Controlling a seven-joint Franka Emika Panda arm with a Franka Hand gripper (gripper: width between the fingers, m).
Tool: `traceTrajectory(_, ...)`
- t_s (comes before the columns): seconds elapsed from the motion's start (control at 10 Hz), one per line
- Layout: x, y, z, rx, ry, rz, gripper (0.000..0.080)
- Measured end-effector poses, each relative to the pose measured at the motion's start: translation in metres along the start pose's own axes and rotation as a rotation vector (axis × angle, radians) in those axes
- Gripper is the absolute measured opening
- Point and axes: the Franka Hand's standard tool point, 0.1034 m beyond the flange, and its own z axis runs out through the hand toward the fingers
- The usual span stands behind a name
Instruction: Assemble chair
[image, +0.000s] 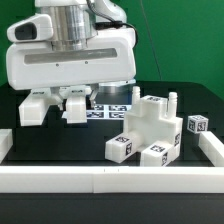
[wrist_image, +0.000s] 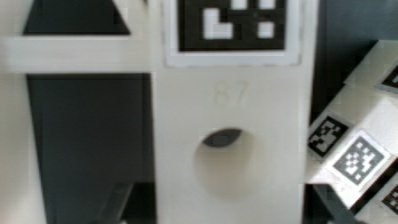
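Chair parts (image: 150, 135) stand bunched on the dark counter (image: 60, 148) toward the exterior view's right, a stack of chunky white blocks with square tags on their faces and two short posts rising from the top. The claw (image: 75, 108) is low over the counter on the exterior view's left, just in front of the marker board (image: 112, 108). Its jaws are drawn close together. The wrist view shows a long white piece (wrist_image: 228, 110) running straight through the middle of the frame, with a tag (wrist_image: 237, 25) at one end and a dark hole (wrist_image: 222, 138) partway along. I judge the claw is clamped on this piece, though the fingertips themselves are hard to make out. Other tagged blocks (wrist_image: 356, 150) lie just beside it. Another white block (image: 35, 108) sits near the claw; I cannot tell whether it is a loose part. The step in hand looks like taking up one piece to join it to the bunched parts, so the chair is far from finished. The next move calls for a clean lift without dragging the piece against its neighbours. It then needs a carry toward the stack and careful lining up of the hole with its mating part, keeping the piece level so it does not twist in the grip.
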Motion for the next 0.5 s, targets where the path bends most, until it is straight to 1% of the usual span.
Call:
traceTrajectory(0.2, 0.000, 0.000, 0.000, 0.000, 0.001, 0.005, 0.0288)
traceTrajectory(0.5, -0.002, -0.014, -0.012, 0.003, 0.018, 0.117, 0.0288)
